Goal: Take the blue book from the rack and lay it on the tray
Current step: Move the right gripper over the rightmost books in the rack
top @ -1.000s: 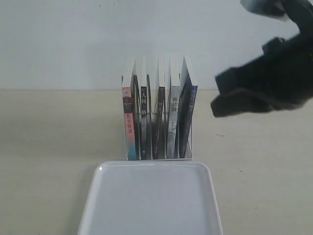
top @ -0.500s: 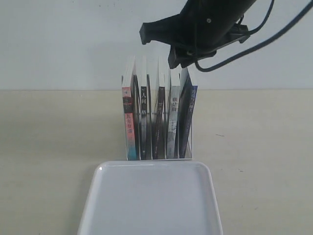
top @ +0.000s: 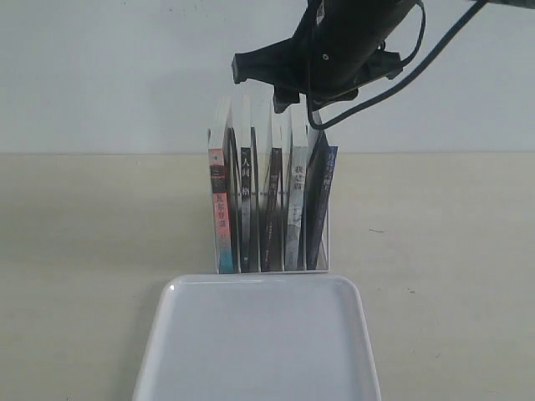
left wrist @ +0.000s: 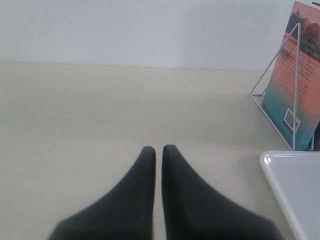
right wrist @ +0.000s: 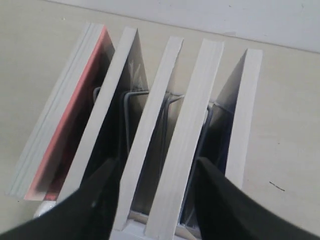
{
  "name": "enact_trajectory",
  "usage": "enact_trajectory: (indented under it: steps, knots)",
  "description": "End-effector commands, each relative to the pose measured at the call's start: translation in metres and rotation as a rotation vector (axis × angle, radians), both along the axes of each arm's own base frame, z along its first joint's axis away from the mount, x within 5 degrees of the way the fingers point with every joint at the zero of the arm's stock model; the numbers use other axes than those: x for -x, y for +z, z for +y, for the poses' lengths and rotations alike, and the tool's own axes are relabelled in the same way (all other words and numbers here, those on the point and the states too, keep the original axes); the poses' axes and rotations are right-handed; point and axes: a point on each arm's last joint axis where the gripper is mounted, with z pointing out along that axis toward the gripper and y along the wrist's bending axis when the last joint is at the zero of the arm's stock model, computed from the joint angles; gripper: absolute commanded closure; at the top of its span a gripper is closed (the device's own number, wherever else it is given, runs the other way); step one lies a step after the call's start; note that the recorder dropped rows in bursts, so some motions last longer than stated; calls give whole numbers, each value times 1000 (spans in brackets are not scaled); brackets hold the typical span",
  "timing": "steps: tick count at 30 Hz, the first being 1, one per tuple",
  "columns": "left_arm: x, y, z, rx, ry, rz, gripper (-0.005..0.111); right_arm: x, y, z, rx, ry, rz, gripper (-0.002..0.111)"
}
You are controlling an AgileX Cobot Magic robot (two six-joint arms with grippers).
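The blue book [top: 322,205] stands upright at the right end of the wire rack [top: 328,251], its dark spine facing the white tray [top: 259,351] in front. From above, its page edge shows as the blue book [right wrist: 246,110]. My right gripper [top: 266,85] hovers open just over the book tops. In the right wrist view the right gripper [right wrist: 156,172] spans the two middle books, and one of its fingers [right wrist: 207,175] sits beside the grey-white book, short of the blue one. My left gripper [left wrist: 159,149] is shut and empty, low over the table.
Other books fill the rack: a red-and-teal one [top: 219,209] at the left end, also visible as a red-and-teal cover [left wrist: 295,90], two dark ones, and a grey-white spine [top: 295,209]. A tray corner [left wrist: 295,190] lies to one side of the left gripper.
The right arm swung in from the right to above the rack, then shifted slightly left and lower over the books. The books and tray have not moved.
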Motion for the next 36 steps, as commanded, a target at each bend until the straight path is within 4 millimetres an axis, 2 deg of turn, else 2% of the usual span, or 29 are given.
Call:
enact_trajectory:
  steps: [1,6,12,18,25,27,31,36]
  knots:
    - [0,-1,0,9,-1,3,103,-1,1,0,0,-10,-8,60]
    - [0,-1,0,9,-1,3,103,-1,0,0,-6,-22,2,62]
    - [0,-1,0,9,-1,3,103,-3,-7,2,-14,-41,24,82]
    - [0,-1,0,9,-1,3,103,-8,-19,6,3,-44,45,82]
    - [0,-1,0,9,-1,3,103,-9,-18,3,41,-36,15,82]
    - [0,-1,0,9,-1,3,103,-11,-18,3,54,-36,-2,79]
    - [0,-1,0,9,-1,3,103,-11,-17,3,54,-34,-9,61]
    - [0,-1,0,9,-1,3,103,-12,-17,4,37,-40,-16,60]
